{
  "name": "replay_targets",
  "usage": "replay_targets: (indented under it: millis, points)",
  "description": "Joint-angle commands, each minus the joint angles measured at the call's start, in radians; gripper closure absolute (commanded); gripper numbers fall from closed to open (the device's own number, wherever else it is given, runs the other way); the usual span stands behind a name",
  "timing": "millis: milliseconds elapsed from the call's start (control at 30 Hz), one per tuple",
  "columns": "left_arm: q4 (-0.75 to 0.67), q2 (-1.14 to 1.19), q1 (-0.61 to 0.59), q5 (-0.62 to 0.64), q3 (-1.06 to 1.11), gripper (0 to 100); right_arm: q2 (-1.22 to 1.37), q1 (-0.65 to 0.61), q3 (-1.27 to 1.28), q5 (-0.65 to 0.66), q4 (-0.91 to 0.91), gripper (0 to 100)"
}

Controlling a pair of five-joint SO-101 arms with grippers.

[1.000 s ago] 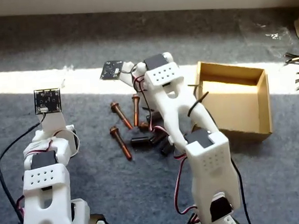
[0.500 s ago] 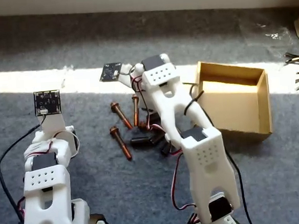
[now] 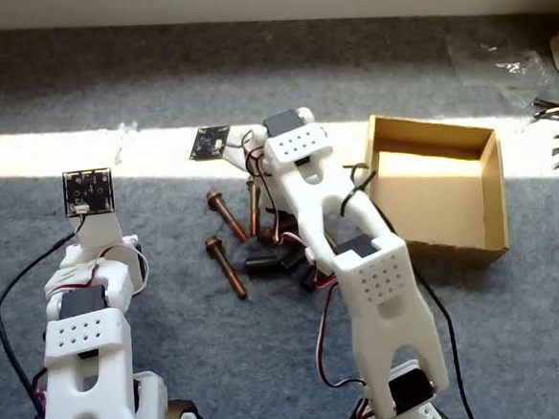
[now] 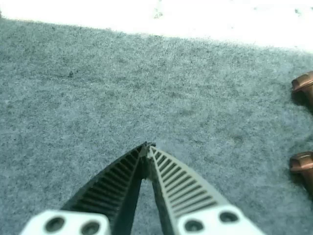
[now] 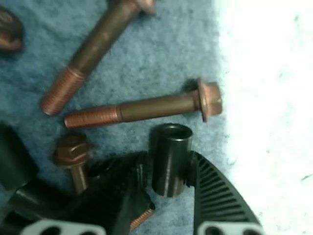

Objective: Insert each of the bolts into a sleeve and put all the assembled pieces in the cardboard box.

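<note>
We see two white robot arms on a grey carpet (image 3: 155, 74). The right gripper (image 5: 167, 157) sits low over a scatter of parts. Its jaws are parted, one on each side of a black sleeve (image 5: 171, 147), close to it but not visibly clamped. The sleeve's open end points away from the gripper. Just beyond that end a copper-coloured bolt (image 5: 146, 108) lies crosswise, and a second bolt (image 5: 100, 41) lies slanted farther out. Beside the gripper's dark finger (image 5: 122, 186) a third bolt (image 5: 73, 152) shows its hexagonal head, with another black part (image 5: 14, 164) next to it. From above, the right arm (image 3: 327, 206) stretches over the pile. The cardboard box (image 3: 453, 221) stands just beside the arm, on the gripper's right. Three loose bolts (image 3: 227, 216) lie on the gripper's left, between the two arms. The left gripper (image 4: 146, 147) is closed, its ridged tips meeting with nothing between them, and it hangs over bare carpet. A bolt head (image 4: 303, 83) and another bolt head (image 4: 301, 162) lie off to its right. The left arm (image 3: 82, 329) is drawn back, well apart from the box.
</note>
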Motion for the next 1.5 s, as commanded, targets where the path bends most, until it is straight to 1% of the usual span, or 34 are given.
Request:
replay_targets:
  millis: [0, 133, 200, 267, 333, 433, 567, 800, 1000, 1067, 1267, 1367, 1467]
  points:
    - [-0.018, 0.002, -0.007, 0.006, -0.007, 99, 0.004, -0.008, -0.030, 0.006, 0.016, 87.8]
    - [-0.018, 0.002, -0.007, 0.005, -0.007, 99, 0.005, -0.010, -0.031, 0.005, 0.022, 88.9]
    - [-0.018, 0.002, -0.007, 0.005, -0.007, 99, -0.004, -0.010, -0.033, -0.020, 0.022, 93.9]
    - [-0.018, 0.002, -0.007, 0.005, -0.007, 99, -0.025, -0.010, -0.033, -0.078, 0.019, 99.4]
    - [-0.018, 0.002, -0.007, 0.000, -0.007, 99, -0.048, -0.005, -0.033, -0.127, 0.019, 99.1]
    - [-0.018, 0.002, -0.002, -0.040, -0.005, 99, -0.079, 0.004, -0.031, -0.180, 0.021, 99.4]
    - [-0.018, 0.002, -0.002, -0.040, -0.005, 99, -0.108, 0.012, -0.031, -0.239, 0.024, 99.4]
    - [-0.020, 0.002, -0.001, -0.041, 0.004, 99, -0.179, 0.044, -0.031, -0.410, 0.024, 99.4]
    - [-0.020, 0.002, -0.001, -0.041, 0.005, 99, -0.275, 0.067, -0.030, -0.505, 0.025, 99.4]
    - [-0.020, 0.002, 0.001, -0.041, 0.005, 99, -0.318, 0.065, -0.025, -0.526, 0.053, 99.4]
    - [-0.014, 0.002, 0.047, -0.044, 0.008, 99, -0.429, 0.054, -0.025, -0.595, 0.186, 99.4]
    - [-0.012, 0.002, 0.087, -0.114, 0.002, 99, -0.473, 0.054, -0.024, -0.634, 0.208, 99.4]
    - [0.018, 0.002, 0.143, -0.133, -0.005, 99, -0.527, 0.054, -0.022, -0.672, 0.225, 99.4]
